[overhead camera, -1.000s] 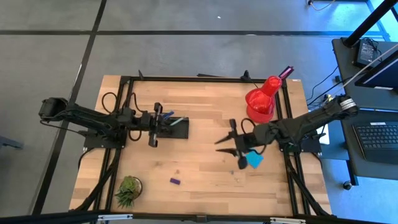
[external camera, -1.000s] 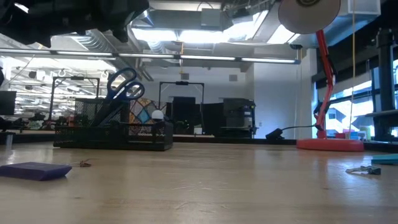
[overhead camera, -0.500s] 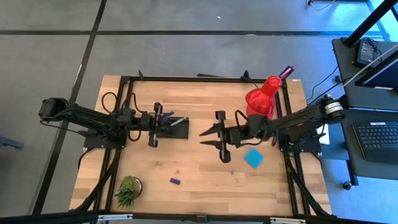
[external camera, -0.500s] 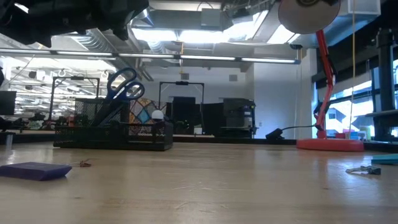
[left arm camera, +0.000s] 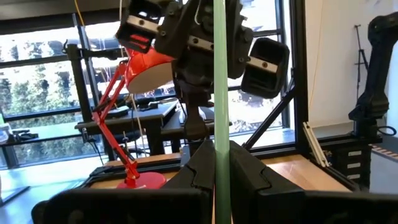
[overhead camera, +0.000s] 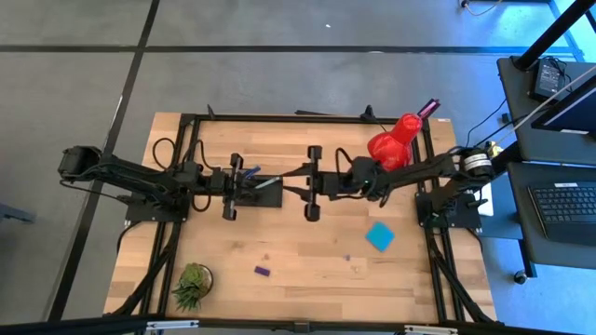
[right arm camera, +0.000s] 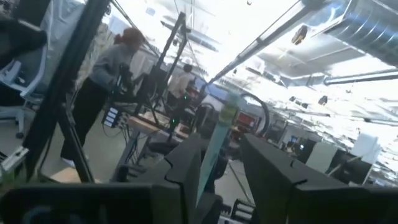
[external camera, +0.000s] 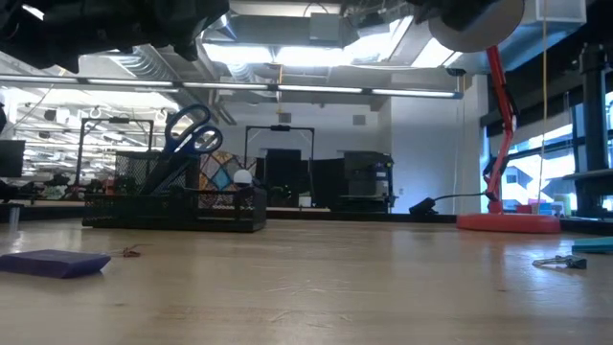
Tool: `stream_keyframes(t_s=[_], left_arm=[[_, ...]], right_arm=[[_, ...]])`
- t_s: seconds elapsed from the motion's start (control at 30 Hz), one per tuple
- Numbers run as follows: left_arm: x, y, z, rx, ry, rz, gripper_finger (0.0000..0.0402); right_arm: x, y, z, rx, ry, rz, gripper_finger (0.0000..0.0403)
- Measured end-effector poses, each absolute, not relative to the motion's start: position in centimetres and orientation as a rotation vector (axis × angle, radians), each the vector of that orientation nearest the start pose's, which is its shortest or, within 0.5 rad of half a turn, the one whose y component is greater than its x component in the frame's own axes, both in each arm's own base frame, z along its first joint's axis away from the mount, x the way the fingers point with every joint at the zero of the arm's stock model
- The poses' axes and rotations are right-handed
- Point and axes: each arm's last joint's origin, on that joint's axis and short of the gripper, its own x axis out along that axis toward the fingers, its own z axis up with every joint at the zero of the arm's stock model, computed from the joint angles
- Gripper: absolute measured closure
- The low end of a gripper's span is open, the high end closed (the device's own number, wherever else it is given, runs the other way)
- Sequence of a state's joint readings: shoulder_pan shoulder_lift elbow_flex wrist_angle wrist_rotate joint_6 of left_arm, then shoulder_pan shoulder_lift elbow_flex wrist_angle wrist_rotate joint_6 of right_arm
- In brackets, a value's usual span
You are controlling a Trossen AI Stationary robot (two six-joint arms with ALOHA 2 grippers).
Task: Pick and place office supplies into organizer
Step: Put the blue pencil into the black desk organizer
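My left gripper is over the black organizer, shut on a pale green pen. The pen sticks out toward the table's right. My right gripper faces it from the right, open, with the pen's free end between its fingers. Blue-handled scissors stand in the organizer's cup section. A cyan sticky-note pad and a purple block lie flat on the table. My left gripper pinches the pen between its two fingers. They come level from the table's left, and the pen runs on past their tips, over the organizer. My right gripper's fingers flank the pen's free end; I cannot tell whether one touches it.
A red desk lamp stands at the far right, close behind my right arm. A small green plant sits at the near left corner. Bare wood lies between the purple block and the cyan pad, with a tiny item on it.
My right gripper has swung from above the cyan pad toward the table's left and far side, tipping up until it points level and to the left, and has come up to the pen's free end. The pad stays on the table.
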State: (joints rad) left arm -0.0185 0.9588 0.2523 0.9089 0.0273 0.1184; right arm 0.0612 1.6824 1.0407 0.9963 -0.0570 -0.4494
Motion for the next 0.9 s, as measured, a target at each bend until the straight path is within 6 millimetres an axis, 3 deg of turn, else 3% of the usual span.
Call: stream_keyframes(t_s=[0.27,0.67,0.9], left_arm=[[18.8,-0.4,22.6,0.137,-0.205,-0.031,0.0386],[18.9,-0.4,22.4,0.144,-0.183,-0.025,0.0386],[18.9,-0.4,22.1,0.175,-0.157,-0.022,0.0386]], right_arm=[[39.4,1.8,29.8,-0.446,-0.351,0.021,0.0282],[39.3,2.1,30.2,-0.456,-0.398,0.092,0.0284],[39.3,2.1,30.2,-0.456,-0.4,0.11,0.034]])
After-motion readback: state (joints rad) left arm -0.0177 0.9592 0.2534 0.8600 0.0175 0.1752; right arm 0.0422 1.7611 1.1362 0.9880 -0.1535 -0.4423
